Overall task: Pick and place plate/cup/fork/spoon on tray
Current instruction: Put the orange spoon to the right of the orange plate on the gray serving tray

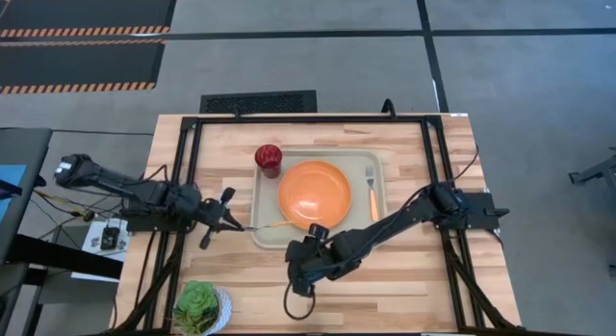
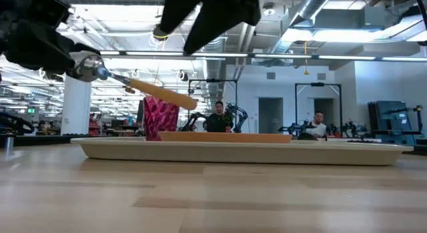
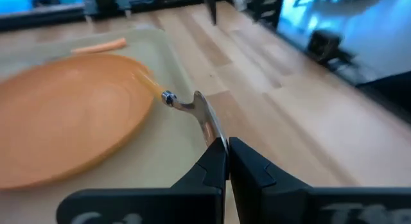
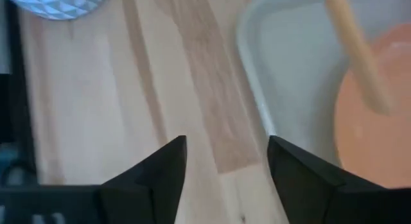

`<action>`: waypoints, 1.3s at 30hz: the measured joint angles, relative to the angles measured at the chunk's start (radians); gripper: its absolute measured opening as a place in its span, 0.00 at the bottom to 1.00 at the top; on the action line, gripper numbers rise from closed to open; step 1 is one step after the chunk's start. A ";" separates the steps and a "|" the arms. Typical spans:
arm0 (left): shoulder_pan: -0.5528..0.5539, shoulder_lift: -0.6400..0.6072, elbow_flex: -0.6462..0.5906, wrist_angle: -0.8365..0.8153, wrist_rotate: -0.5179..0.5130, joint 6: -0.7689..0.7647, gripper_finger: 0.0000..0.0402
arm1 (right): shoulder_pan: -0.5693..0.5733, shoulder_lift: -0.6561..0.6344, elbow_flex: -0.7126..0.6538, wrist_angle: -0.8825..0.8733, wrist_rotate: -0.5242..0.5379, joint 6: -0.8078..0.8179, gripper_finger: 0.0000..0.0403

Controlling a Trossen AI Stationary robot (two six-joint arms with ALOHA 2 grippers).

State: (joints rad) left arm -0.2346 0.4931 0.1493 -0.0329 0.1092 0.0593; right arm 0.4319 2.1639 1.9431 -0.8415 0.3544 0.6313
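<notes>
The beige tray [image 1: 262, 232] lies mid-table. On it rest the orange plate [image 1: 315, 194], the dark red cup [image 1: 268, 160] at the far left corner, and the fork [image 1: 372, 192] along the right side. My left gripper [image 1: 234, 221] is at the tray's left edge, shut on the spoon [image 1: 274, 223], whose orange handle [image 2: 160, 93] reaches toward the plate. My right gripper [image 1: 298, 269] is open and empty over the bare table by the tray's near edge; it also shows in the right wrist view [image 4: 225, 166]. My left gripper pinches the spoon's silver metal end [image 3: 209, 124] between its two fingertips. The fingers come roughly level from the table's left and lie along the spoon. The spoon sticks out past them, lifted clear of the tray, its handle [image 3: 144, 83] sloping down over the plate's rim.
A small white bowl with green leaves [image 1: 202, 307] stands at the table's near left. A black frame [image 1: 192, 163] runs around the table's edges. Bare wood lies on the near side of the tray [image 4: 192, 89]. People sit in the room far behind [image 2: 217, 116].
</notes>
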 joint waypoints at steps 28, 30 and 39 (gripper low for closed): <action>-0.374 0.454 0.001 0.352 -0.659 0.685 0.00 | -0.154 -0.079 0.000 -0.123 -0.324 -0.134 0.33; -0.394 0.487 0.001 0.390 -0.692 0.738 0.00 | -0.179 -0.078 0.000 -0.109 -0.365 -0.135 0.41; -0.429 0.582 0.001 0.454 -0.774 0.908 0.00 | -0.268 -0.078 0.000 -0.069 -0.466 -0.199 0.62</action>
State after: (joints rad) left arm -0.6640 1.0753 0.1505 0.4213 -0.6649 0.9678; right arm 0.1639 2.0862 1.9434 -0.9103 -0.1120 0.4324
